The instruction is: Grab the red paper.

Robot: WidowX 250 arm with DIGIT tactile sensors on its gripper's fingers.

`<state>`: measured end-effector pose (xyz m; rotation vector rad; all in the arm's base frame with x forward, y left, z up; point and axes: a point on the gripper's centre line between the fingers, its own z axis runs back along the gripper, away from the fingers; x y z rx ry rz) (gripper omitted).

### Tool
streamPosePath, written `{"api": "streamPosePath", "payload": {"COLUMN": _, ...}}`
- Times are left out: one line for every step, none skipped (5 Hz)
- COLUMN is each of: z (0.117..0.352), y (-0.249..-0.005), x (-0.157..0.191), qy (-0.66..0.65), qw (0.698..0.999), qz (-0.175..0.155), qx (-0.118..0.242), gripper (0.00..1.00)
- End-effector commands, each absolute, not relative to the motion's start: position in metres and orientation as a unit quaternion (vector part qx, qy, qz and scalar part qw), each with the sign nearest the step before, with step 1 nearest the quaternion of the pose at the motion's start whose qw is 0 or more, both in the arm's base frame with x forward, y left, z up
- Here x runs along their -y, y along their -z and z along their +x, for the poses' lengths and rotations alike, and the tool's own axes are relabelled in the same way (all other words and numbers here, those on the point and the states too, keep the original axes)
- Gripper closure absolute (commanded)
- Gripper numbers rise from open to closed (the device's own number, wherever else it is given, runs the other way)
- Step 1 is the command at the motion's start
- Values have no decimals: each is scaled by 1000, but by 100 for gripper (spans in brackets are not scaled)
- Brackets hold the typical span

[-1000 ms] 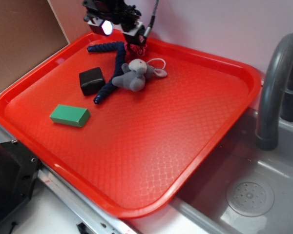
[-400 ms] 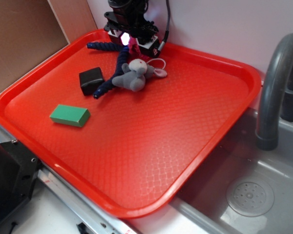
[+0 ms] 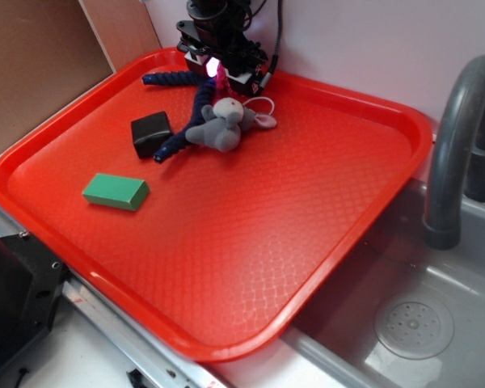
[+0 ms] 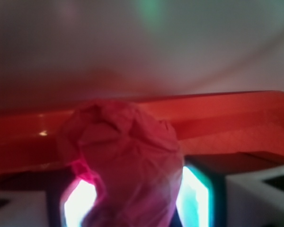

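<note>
The red paper [image 4: 128,156] is a crumpled dark red wad filling the middle of the wrist view, squeezed between my two glowing pads [image 4: 196,194]. From outside, only a pinkish bit of the red paper [image 3: 220,81] shows under my gripper [image 3: 220,71], at the far rim of the red tray [image 3: 307,242], just behind the grey plush mouse [image 3: 222,125]. My gripper [image 4: 135,198] is shut on the wad. Whether the wad still touches the tray floor is hidden.
On the tray lie a dark blue braided rope [image 3: 182,121], a black block [image 3: 151,133] and a green block [image 3: 115,191]. The tray's back rim [image 4: 227,106] and the wall stand close behind. A grey sink [image 3: 412,323] with a faucet [image 3: 457,137] is at the right.
The fingers, spread wide over the wad a second ago, have drawn together on the red paper. The gripper has shifted slightly right; the mouse and blocks have not moved.
</note>
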<state>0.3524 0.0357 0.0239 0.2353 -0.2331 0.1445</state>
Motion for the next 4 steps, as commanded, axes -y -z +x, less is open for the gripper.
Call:
{"api": "streamPosePath", "payload": {"z": 321, "y": -105, "x": -36, "qy": -151, "qw": 976, "qz": 74, "qx": 136, "gripper": 100}}
{"api": "streamPosePath", "payload": {"z": 288, "y": -146, "x": -36, "qy": -185, "qw": 974, "qz": 32, "qx": 128, "gripper": 100}}
{"api": "streamPosePath", "payload": {"z": 243, "y": -179, "x": -26, "qy": -195, "qw": 973, "qz": -17, "qx": 121, "gripper": 100}}
{"api": "streamPosePath", "payload": {"z": 217, "y": -190, "x": -22, "qy": -206, "qw": 971, "qz": -16, "qx": 118, "gripper": 100}}
